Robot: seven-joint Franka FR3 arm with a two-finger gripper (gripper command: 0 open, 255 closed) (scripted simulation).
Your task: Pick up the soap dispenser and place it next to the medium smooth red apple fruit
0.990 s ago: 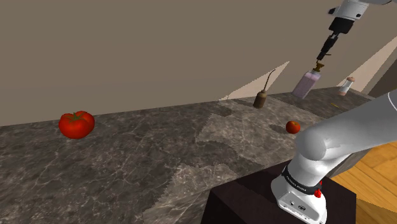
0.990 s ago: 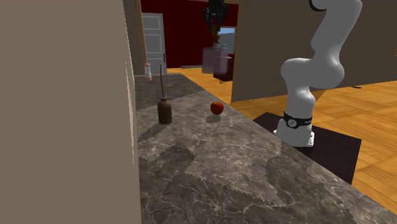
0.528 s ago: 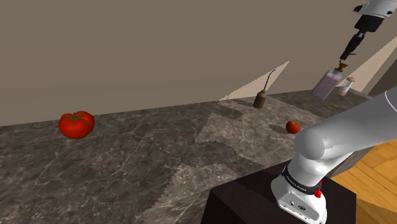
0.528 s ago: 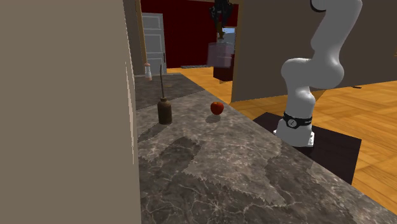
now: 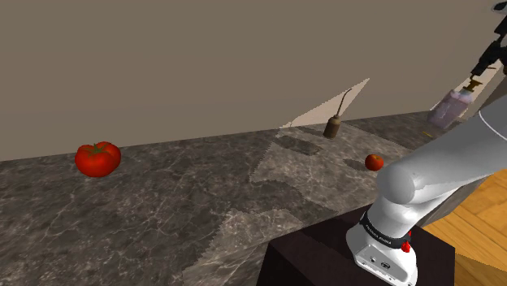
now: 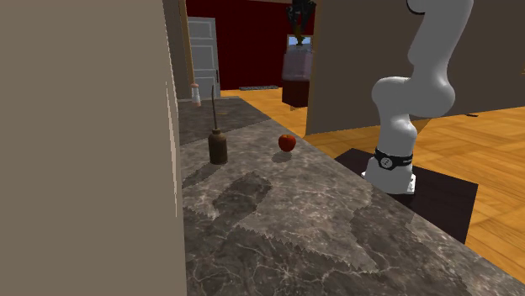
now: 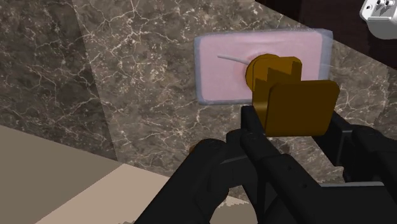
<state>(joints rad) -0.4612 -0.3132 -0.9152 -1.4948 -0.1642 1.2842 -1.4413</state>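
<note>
The gripper [image 5: 478, 75] is pinching the soap dispenser [image 5: 449, 109] aloft at upper right; setting it beside the red apple [image 5: 374, 162] is remaining.

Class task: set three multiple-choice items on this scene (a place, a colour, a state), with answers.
1. Where is the apple? A on the counter near the brown can; B on a plate; C in a bowl.
2. The dispenser's body is: A green; B pink; C black.
3. The dispenser is: A lying on the counter; B standing beside the apple; C held up by the gripper.
Answers: 1 A, it sits there, apart from the can. 2 B, pink below a brown pump. 3 C, the fingers clasp its pump.
</note>
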